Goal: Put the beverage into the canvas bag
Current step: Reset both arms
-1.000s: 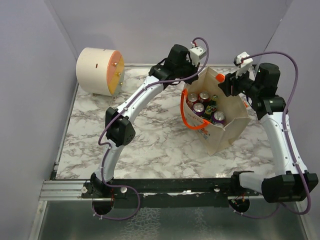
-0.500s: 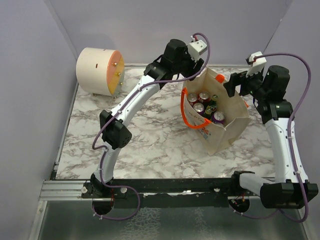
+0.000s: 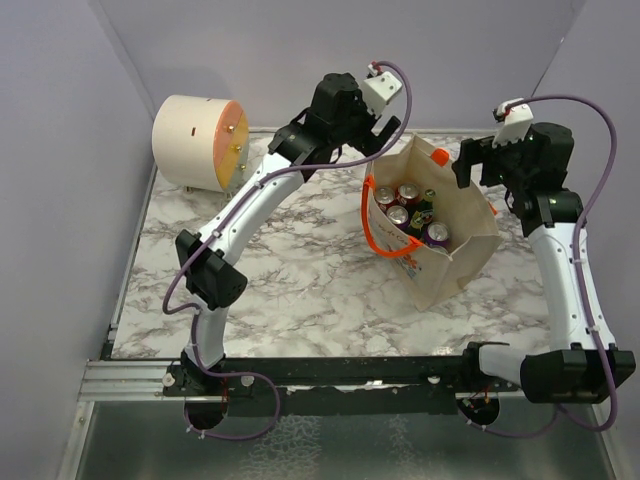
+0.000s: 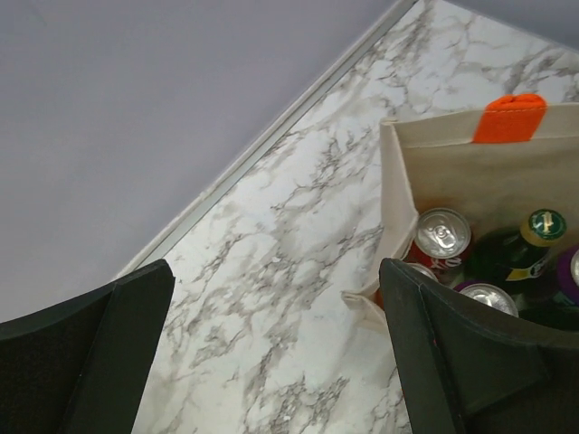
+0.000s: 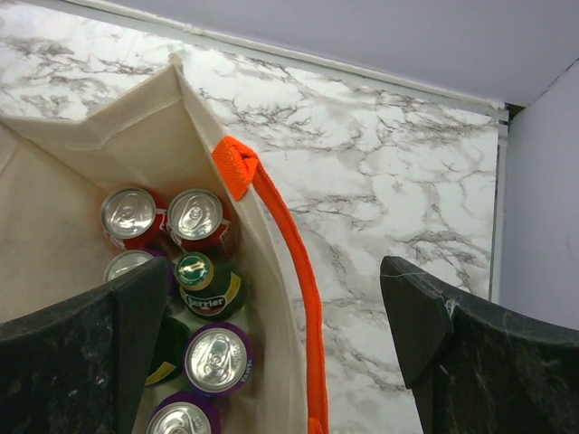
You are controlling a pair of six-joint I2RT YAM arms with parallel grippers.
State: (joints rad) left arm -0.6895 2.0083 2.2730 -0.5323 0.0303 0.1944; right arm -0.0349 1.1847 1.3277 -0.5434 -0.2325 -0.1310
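Above the marble table point(image 3: 300, 260), the left gripper point(image 4: 274, 271) hangs with its jaws spread wide and nothing between them, just off the rear left corner of the canvas bag point(image 3: 460, 250). Opposite, the right gripper point(image 5: 274, 267) is likewise wide open and empty, poised over the bag's far right rim and its orange handle point(image 5: 289, 262). The bag stands upright, right of the table's centre, its mouth gaping. Inside stand two red cans point(image 5: 194, 217), purple cans point(image 5: 217, 360) and two green bottles point(image 5: 204, 280), all upright and packed close together. A cream drum point(image 3: 195, 140) lies on its side at the rear left corner, well apart from both arms.
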